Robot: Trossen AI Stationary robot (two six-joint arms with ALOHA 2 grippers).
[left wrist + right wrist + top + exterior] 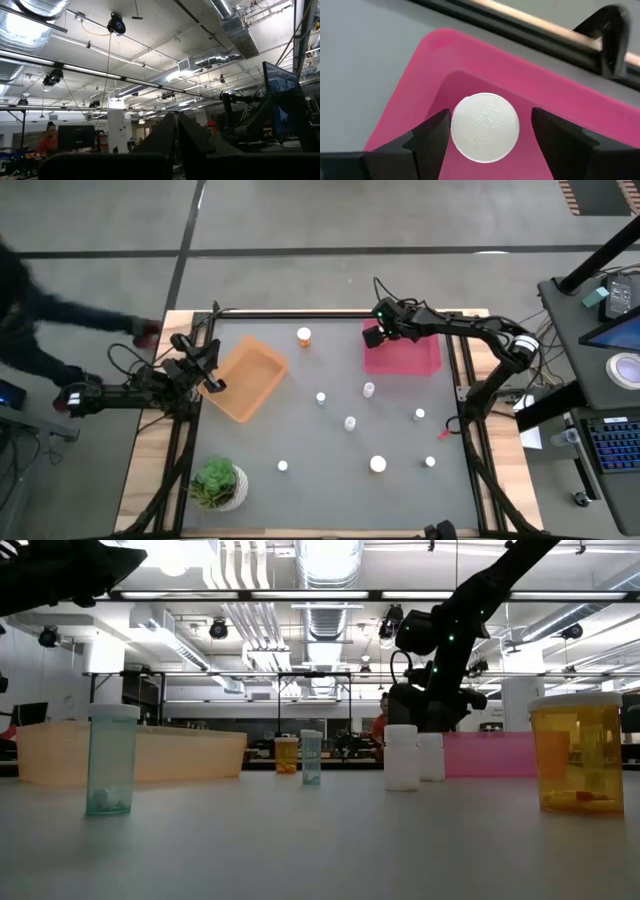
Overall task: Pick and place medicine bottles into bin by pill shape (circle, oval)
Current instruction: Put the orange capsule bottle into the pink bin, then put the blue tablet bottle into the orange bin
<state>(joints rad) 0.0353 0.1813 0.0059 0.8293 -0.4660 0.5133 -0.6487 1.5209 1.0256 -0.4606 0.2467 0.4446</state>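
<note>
Several medicine bottles with white caps stand scattered on the grey table, among them an orange one point(303, 336) and white ones point(369, 389) point(350, 422) point(377, 464). My right gripper point(378, 332) hangs open over the far-left corner of the pink bin point(410, 358). A white-capped bottle point(485, 127) stands upright between its fingers, over the bin's floor. My left gripper point(208, 373) is shut and empty at the table's left edge, beside the orange bin point(248, 378). My right gripper points down from above, with a finger on either side of the bottle's round cap point(457, 125). One finger point(437, 132) lies right by the cap's rim, and I cannot tell whether it touches. The other finger point(550, 135) stands clear of the cap.
A potted green plant point(218, 483) stands at the near left corner. A person's arm point(60, 315) reaches in at the far left, beyond the table. In the low view a tall clear bottle point(110, 760) and a large orange one point(578, 755) stand nearest.
</note>
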